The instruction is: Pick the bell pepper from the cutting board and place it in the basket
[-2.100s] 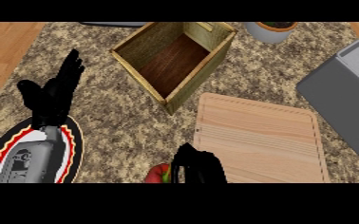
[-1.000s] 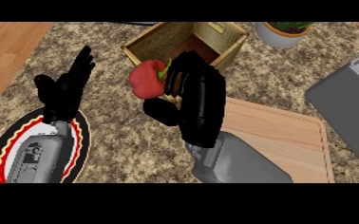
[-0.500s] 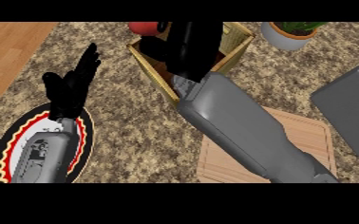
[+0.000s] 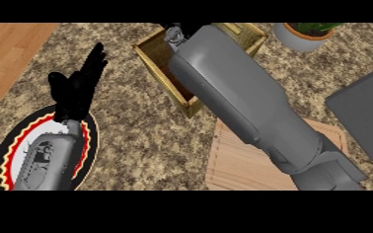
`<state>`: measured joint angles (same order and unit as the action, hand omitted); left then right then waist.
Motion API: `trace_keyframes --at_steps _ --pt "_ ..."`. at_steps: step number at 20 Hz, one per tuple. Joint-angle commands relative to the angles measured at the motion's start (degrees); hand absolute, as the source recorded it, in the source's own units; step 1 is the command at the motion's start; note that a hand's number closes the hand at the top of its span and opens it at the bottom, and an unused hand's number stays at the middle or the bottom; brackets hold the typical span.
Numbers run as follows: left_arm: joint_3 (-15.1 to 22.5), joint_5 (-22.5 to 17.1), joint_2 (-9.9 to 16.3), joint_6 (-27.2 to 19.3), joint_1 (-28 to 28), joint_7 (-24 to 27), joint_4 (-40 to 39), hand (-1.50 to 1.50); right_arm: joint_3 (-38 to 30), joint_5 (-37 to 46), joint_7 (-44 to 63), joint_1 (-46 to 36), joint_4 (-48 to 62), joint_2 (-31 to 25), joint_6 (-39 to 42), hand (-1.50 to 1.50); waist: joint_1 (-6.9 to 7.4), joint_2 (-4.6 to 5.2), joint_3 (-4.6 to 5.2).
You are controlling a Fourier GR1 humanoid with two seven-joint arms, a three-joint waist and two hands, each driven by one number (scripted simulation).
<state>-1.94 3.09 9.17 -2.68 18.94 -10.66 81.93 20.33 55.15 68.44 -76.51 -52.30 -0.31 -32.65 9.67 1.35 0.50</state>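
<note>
Nearest the robot, the right forearm (image 4: 255,103) rises from the lower edge across the cutting board (image 4: 247,165), whose visible part carries nothing. To the forearm's left, the left hand (image 4: 76,89) rests open with its fingers up, above a round plate (image 4: 15,128) with a red and black rim that lies under its wrist.

Further out, the forearm runs over the right side of the basket (image 4: 164,74), a wooden box standing on the speckled counter (image 4: 138,138). The right hand itself is almost wholly hidden beyond the wrist; only a dark scrap shows at the basket's far edge, so whether its fingers are together, apart or closed around something cannot be told. The bell pepper shows nowhere; it is judged to be in that hidden hand or already inside the basket.

The risks follow from this blindness. If the hand sits past the far wall when it lets go, the pepper could land outside the basket. The forearm, lying so close over the right side, could catch the wall and shift the basket on withdrawal. Beyond and to the right of the hand stands a potted plant (image 4: 306,34), which a wide swing could knock.
</note>
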Motion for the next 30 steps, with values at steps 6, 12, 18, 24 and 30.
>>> trace_keyframes --at_steps 6,12,18,24,30 --pt "-0.38 -0.03 -0.50 -0.52 0.84 0.32 -1.04 0.00 -2.24 -5.51 9.83 -8.88 14.93 0.29 -4.23 1.50 -0.54 0.40 -0.13" --pt "-1.90 -0.33 1.50 -0.02 0.14 0.52 0.13 0.00 -1.66 -11.21 5.49 -8.26 18.68 0.29 -10.84 1.50 -1.26 0.12 -0.26" --pt "-1.83 0.00 0.89 -0.71 -1.12 0.61 -0.42 0.00 8.48 -5.40 -4.73 -11.19 30.48 0.30 7.51 1.50 -2.97 -0.37 0.07" --pt "-2.09 0.26 0.87 -1.04 -0.69 1.33 -0.94 0.00 13.02 -5.00 -6.52 -19.02 34.25 0.31 16.73 1.50 -3.26 -0.18 -0.16" --pt "-1.63 0.65 -0.14 -1.87 -2.70 2.05 0.37 0.00 13.25 -7.24 -6.86 -21.89 35.83 0.31 18.45 1.50 -3.12 -0.02 -0.23"
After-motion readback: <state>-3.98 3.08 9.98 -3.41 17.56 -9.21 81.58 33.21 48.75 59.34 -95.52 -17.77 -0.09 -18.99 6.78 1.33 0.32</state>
